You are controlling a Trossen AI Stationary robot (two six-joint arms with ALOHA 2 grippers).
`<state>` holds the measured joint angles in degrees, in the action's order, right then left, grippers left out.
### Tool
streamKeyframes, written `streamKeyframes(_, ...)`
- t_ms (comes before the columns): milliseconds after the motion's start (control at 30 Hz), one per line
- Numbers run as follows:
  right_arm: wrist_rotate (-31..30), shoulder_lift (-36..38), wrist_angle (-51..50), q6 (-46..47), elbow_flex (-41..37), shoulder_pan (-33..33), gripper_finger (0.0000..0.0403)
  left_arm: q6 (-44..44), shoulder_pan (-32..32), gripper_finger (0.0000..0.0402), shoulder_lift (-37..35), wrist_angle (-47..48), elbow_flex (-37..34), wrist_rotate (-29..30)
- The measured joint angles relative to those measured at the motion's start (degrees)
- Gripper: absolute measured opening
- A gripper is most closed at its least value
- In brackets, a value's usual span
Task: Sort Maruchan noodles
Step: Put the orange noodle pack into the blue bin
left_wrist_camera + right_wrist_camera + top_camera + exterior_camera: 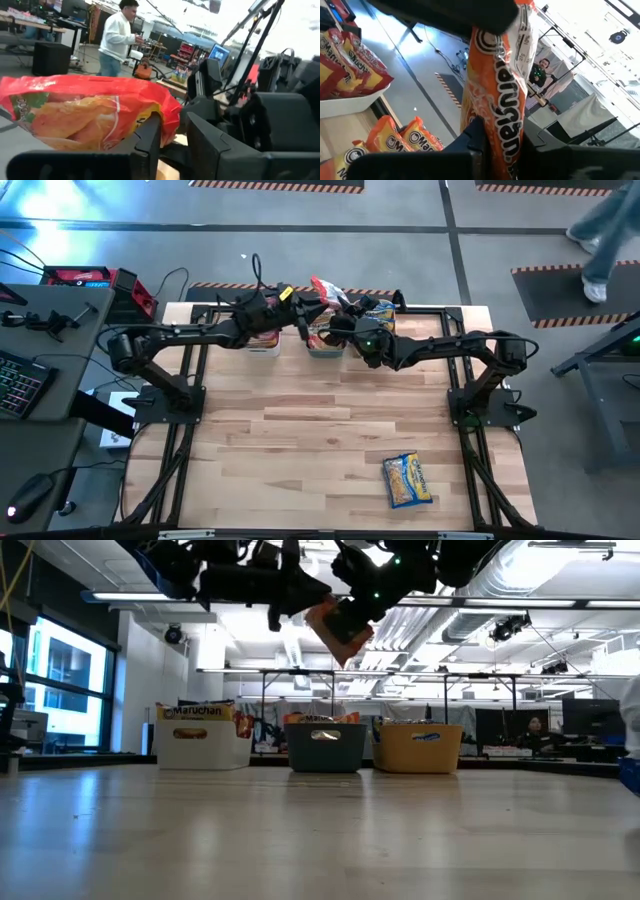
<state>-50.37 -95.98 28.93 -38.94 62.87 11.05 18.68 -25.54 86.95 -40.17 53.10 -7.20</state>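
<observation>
Right claw [495, 135] grips the orange packet [495, 75] at our table's twelve o'clock; left claw [172, 137] seems parted beside it.

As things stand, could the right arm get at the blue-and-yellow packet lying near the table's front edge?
Probably not at once: the right gripper is shut on an orange packet over the bins. The blue-and-yellow packet lies unobstructed.

One camera hangs above, looking straight down on the whole pale wooden bench [330, 440] and both dark arms. Another sits at bench-top height, facing level across it toward three plastic bins [322, 745] and the room behind. Each wrist camera looks very closely at the crinkly orange noodle packet [497, 95], which all four views share.
</observation>
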Motion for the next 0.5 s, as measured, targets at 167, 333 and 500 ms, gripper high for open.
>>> streamKeyframes(167, -0.02, 0.02, -0.11, -0.16, 0.0, 0.41, 0.0033, -5.37, 0.0, 0.0098, -2.8, 5.2, 0.0, 0.07)
streamKeyframes(333, -0.14, 0.88, -4.09, -1.56, -0.04, 1.27, 0.0033, -14.14, -0.2, 0.0108, -6.74, 14.43, 0.04, 0.02)
streamKeyframes(500, 2.68, 5.08, -15.51, 0.32, -0.04, 2.52, 0.0032, -16.82, -1.6, 0.0091, -9.88, 23.98, 0.07, 0.06)
